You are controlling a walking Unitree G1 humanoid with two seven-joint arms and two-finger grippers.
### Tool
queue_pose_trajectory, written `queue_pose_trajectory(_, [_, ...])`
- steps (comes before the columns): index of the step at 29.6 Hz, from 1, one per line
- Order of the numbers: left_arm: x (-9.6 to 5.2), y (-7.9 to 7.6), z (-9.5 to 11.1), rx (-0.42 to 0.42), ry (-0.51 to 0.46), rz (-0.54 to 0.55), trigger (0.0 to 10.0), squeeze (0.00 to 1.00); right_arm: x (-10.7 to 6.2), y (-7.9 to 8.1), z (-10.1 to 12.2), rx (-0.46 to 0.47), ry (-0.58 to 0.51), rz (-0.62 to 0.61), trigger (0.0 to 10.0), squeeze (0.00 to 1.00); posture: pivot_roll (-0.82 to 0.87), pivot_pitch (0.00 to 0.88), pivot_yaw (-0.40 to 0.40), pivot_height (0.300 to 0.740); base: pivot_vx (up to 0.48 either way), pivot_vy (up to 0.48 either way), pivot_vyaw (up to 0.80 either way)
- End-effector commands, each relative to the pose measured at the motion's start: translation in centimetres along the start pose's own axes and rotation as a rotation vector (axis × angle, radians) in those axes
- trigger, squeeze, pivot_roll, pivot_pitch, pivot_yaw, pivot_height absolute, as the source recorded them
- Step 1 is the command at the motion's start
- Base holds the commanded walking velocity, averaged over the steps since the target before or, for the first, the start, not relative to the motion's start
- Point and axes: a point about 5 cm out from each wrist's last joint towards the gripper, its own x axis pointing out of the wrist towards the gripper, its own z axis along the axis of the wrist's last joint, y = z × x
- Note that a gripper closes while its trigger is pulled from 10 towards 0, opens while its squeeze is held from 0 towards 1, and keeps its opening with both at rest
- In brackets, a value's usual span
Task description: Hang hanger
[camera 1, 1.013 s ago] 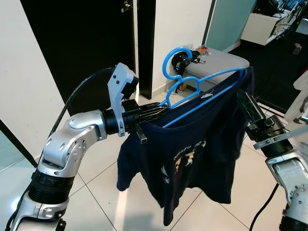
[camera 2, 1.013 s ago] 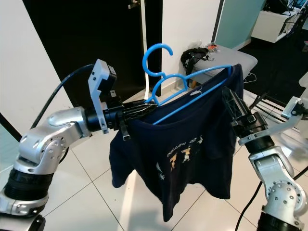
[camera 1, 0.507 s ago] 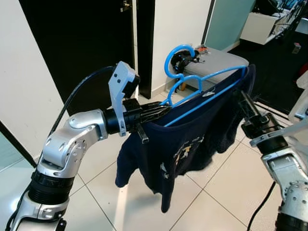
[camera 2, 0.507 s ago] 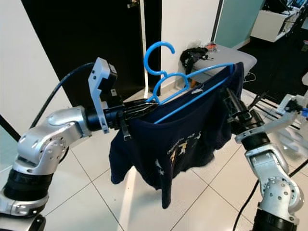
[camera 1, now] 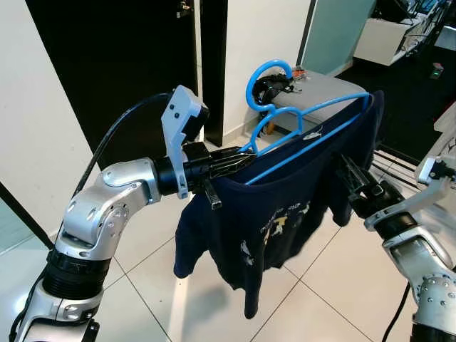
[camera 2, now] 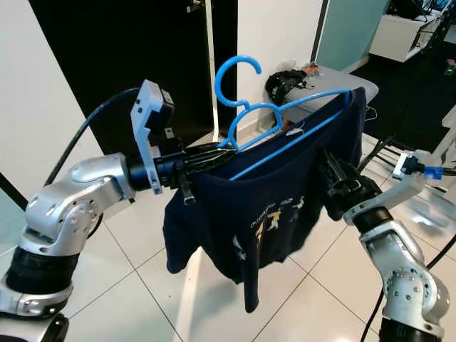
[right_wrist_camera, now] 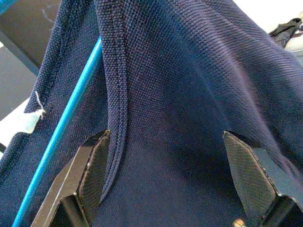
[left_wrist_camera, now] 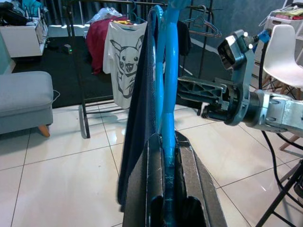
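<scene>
Right gripper (camera 2: 329,165) dropped lower, spread wide against knit navy shirt (camera 1: 285,214).
Left gripper (camera 1: 231,162) clamped on thin blue plastic hanger (camera 1: 299,139), curled hook.

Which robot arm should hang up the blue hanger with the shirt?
Left, probably. The left gripper is shut on the blue hanger, carrying the navy shirt. The right gripper is open beside the shirt, holding nothing.
</scene>
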Motion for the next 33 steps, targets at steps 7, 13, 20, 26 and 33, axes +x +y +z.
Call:
queue_pose_trajectory(7, [0.4, -1.2, 0.8, 0.019, -0.027, -0.067, 10.0, 0.0, 0.8, 1.3, 0.3, 0.002, -0.021, 0.042, 10.0, 0.0, -0.09, 0.077, -0.019, 0.74, 0.0, 0.0, 0.0])
queue_pose_trajectory(13, [0.6, -1.5, 0.6, 0.012, -0.024, -0.077, 10.0, 0.0, 1.1, 1.6, 0.5, -0.006, -0.026, 0.046, 10.0, 0.0, -0.09, 0.079, -0.019, 0.74, 0.0, 0.0, 0.0])
queue_pose_trajectory(20, [0.7, -1.8, 0.4, 0.003, -0.018, -0.094, 10.0, 0.0, 1.7, 1.4, 1.3, -0.055, -0.037, -0.002, 2.9, 0.0, -0.09, 0.08, -0.019, 0.74, 0.0, 0.0, 0.0])
queue_pose_trajectory(26, [0.5, -1.5, -0.2, 0.017, 0.014, -0.075, 10.0, 0.0, 1.8, 1.1, 2.0, -0.055, -0.064, -0.03, 0.0, 0.0, -0.09, 0.081, -0.021, 0.74, 0.0, 0.0, 0.0])
queue_pose_trajectory(33, [0.2, -0.9, -0.7, 0.04, 0.051, -0.039, 10.0, 0.0, 1.8, 0.8, 2.4, -0.065, -0.072, -0.048, 0.0, 0.0, -0.09, 0.08, -0.022, 0.74, 0.0, 0.0, 0.0])
